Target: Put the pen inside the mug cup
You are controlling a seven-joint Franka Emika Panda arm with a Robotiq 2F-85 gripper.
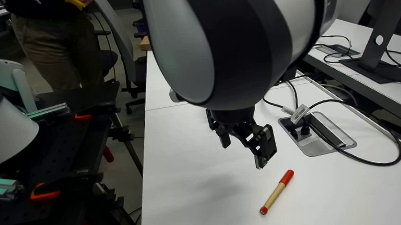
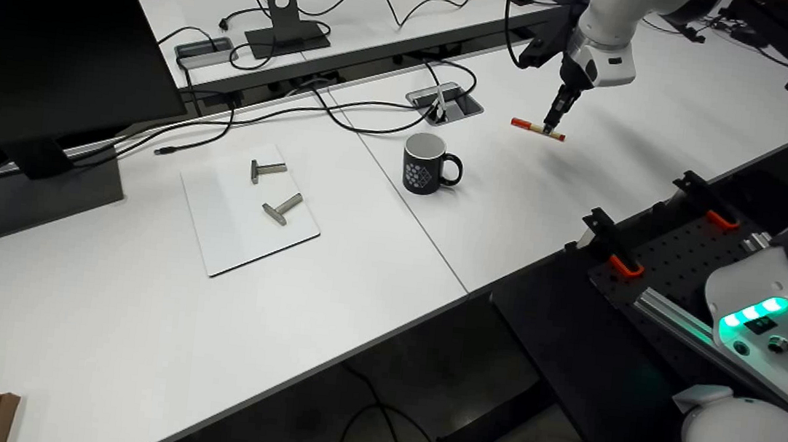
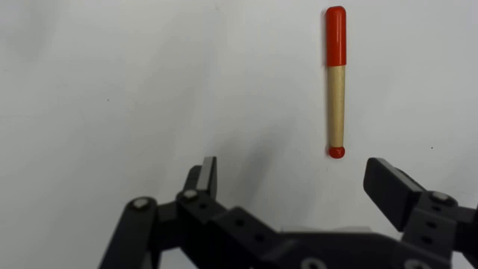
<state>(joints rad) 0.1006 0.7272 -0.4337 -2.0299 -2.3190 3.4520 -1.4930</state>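
Pen [image 1: 276, 192], tan with a red cap, lies flat on the white worktop [image 1: 179, 160]. Going left to right, I see the black mug cup [image 2: 420, 169] first in an exterior view, upright, well apart from the pen. Next is the arm [image 2: 614, 21], reaching out over the worktop and bent down at the wrist, its gripper [image 1: 242, 154] pointing downward in both exterior views. The pen lies below the gripper, ahead of the jaws in the wrist view and nearer the right-hand one. They stand wide apart, with only air between them.
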